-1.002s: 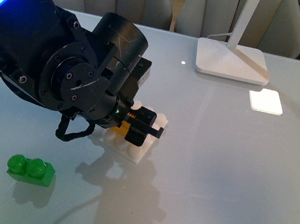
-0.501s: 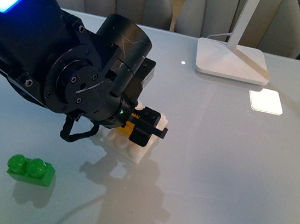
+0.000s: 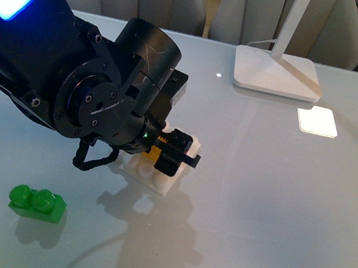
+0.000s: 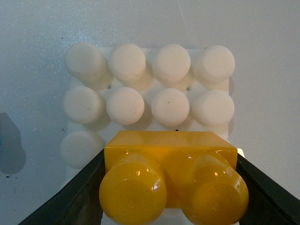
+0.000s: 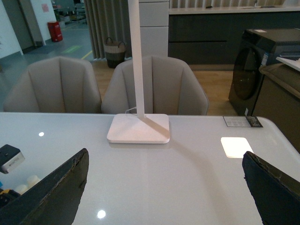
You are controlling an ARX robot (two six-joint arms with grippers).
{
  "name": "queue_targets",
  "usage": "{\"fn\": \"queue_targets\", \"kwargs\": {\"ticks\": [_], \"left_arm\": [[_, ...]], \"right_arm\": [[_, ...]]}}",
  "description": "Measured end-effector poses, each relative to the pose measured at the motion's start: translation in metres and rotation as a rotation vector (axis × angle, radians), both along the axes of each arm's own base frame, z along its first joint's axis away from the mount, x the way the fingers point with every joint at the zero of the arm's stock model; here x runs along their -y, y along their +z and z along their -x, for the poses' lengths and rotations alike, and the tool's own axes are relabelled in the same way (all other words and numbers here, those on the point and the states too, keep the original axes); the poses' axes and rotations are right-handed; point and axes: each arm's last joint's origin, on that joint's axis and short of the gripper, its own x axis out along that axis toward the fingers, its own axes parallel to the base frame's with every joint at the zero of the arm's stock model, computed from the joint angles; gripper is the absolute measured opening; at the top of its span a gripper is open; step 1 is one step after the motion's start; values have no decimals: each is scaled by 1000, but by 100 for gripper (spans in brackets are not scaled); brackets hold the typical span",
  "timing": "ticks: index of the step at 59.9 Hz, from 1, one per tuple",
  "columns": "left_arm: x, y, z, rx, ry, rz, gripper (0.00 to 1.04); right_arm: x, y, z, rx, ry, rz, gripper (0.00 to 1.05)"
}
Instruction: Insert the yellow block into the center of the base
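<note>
**Yellow block pinched over the base**

My left gripper (image 3: 173, 152) is pinching the yellow block (image 4: 171, 180). In the left wrist view one black finger (image 4: 70, 197) presses each end of it, and its two round studs face the camera. Directly under the gripper is the white base (image 4: 150, 84), resting on the table (image 3: 275, 206). The block lies across the base's two middle columns, covering the rows nearest the gripper. Two full rows of four studs show beyond it, and one more stud shows just beside its end. I cannot tell whether the block is pressed home or only resting on the studs.

A green brick (image 3: 36, 203) lies on the table well apart from this gripper, back toward me and to its left. A white lamp foot (image 3: 277, 72) stands far ahead, to its right.

My right gripper (image 5: 161, 192) is spread wide above the table, with nothing between its fingers.
</note>
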Motion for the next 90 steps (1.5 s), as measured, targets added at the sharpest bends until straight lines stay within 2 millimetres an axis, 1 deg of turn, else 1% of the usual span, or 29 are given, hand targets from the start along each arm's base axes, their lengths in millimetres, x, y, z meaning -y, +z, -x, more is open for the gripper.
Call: {"fn": "queue_targets", "kwargs": {"ticks": [31, 46, 63, 73, 90], "left_arm": [[2, -1, -10, -6, -10, -17, 63], [-1, 2, -20, -7, -20, -22, 63], [-4, 4, -24, -14, -30, -23, 63], [-12, 2, -27, -26, -20, -34, 63], [-12, 2, -28, -9, -45, -56, 63]], "right_arm": [[0, 0, 0, 0, 0, 0, 96], [0, 0, 0, 0, 0, 0, 96], [0, 0, 0, 0, 0, 0, 96], [0, 0, 0, 0, 0, 0, 96], [0, 0, 0, 0, 0, 0, 96]]}}
